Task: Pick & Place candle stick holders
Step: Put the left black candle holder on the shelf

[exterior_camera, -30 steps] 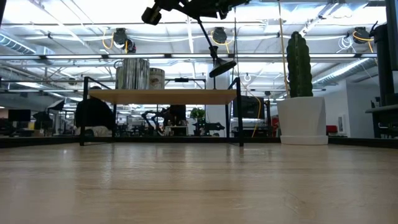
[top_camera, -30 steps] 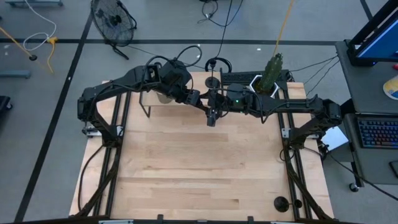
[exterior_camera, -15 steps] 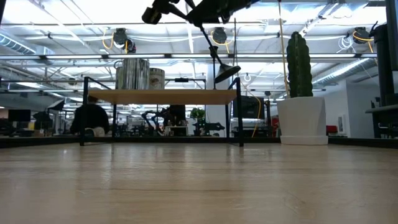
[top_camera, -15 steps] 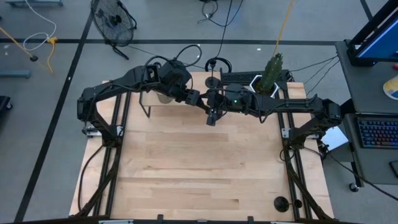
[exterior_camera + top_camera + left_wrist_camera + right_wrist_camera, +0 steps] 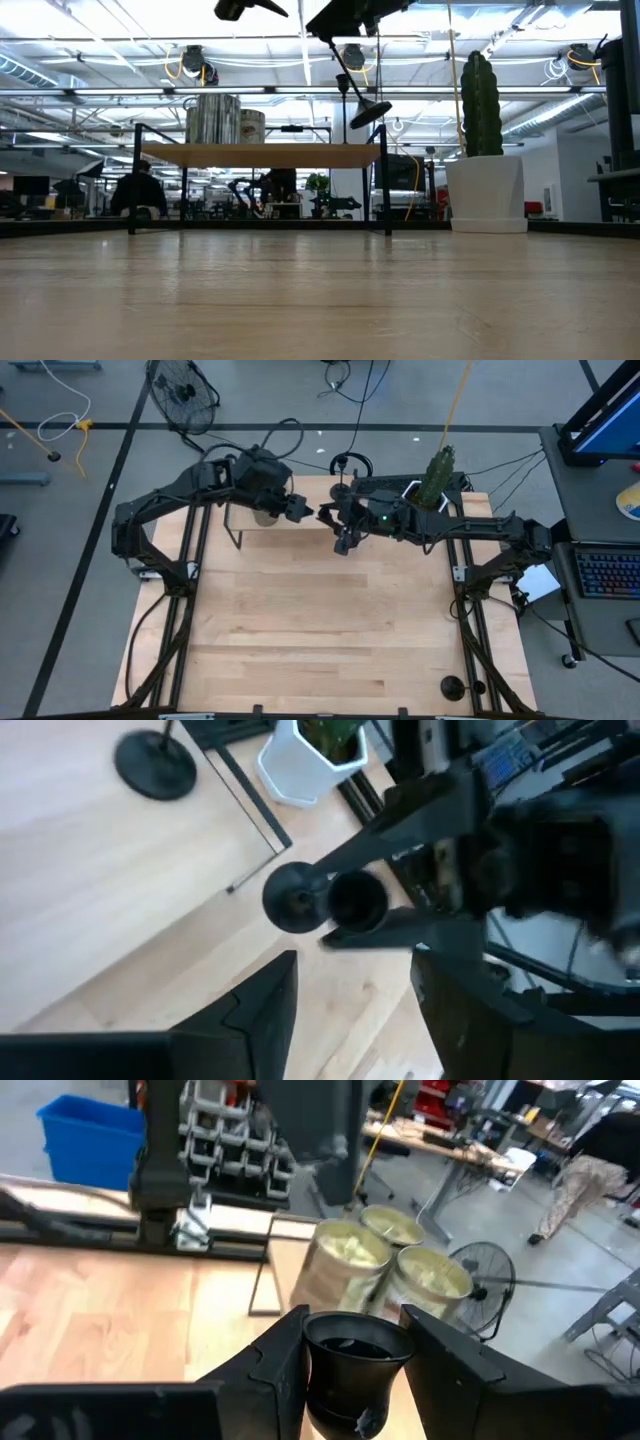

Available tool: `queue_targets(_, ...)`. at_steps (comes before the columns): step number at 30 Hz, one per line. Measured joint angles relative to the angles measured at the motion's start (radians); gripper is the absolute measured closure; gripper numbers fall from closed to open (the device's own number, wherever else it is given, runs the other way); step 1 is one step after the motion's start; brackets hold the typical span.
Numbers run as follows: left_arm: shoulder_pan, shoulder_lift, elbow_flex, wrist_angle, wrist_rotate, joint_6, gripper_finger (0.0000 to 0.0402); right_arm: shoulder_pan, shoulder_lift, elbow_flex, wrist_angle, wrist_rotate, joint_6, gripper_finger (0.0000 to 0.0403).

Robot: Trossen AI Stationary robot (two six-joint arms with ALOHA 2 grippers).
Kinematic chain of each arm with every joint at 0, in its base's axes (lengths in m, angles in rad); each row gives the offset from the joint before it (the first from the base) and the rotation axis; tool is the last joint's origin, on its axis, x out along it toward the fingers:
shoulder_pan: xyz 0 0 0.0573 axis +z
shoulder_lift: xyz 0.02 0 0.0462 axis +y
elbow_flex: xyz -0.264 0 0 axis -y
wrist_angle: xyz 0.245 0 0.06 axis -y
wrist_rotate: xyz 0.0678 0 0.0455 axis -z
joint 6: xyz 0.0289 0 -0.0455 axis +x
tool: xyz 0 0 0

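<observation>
A black candle stick holder (image 5: 352, 85) hangs high over the table's far middle, its round base (image 5: 370, 113) lowest. My right gripper (image 5: 355, 1330) is shut on its cup top; in the high view this gripper (image 5: 338, 520) reaches in from the right. My left gripper (image 5: 350, 1010) is open with nothing between its fingers. It stands a little to the left of the holder (image 5: 305, 512) and apart from it. A second candle stick holder (image 5: 452, 686) stands on its base near the table's near right corner. My right gripper pinches the holder's small cup top (image 5: 358, 1355) between its two fingers. The fingers come in nearly level from the table's right. The holder is lifted clear and tilted. Its thin stem (image 5: 345, 70) slants down from the fingers to the base.
A low wooden shelf on black legs (image 5: 260, 155) stands at the far left with three metal cans (image 5: 213, 118) on it. A cactus in a white pot (image 5: 483, 190) stands at the far right. The table's middle and near part are bare wood (image 5: 320, 630).
My left gripper has drawn back from the candle stick holder toward the table's left edge and up, and now stands apart from it. The holder stays in my right gripper, and its base has swung slightly toward the right.
</observation>
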Motion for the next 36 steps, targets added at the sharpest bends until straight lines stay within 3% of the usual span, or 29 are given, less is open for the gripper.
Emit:
queue_targets(12, 0.0, -0.075, 0.0, -0.038, -0.146, 0.138, 0.0197, -0.027, -0.033, 0.002, 0.086, -0.003, 0.052, 0.0269)
queue_targets(28, 0.002, -0.084, 0.0, -0.046, -0.155, 0.484, 0.0197, -0.105, -0.032, 0.002, 0.178, -0.041, 0.112, 0.0269)
queue_targets(36, 0.002, -0.083, 0.0, -0.099, -0.185, 0.468, 0.0197, -0.156, -0.032, 0.002, 0.19, -0.059, 0.103, 0.0269)
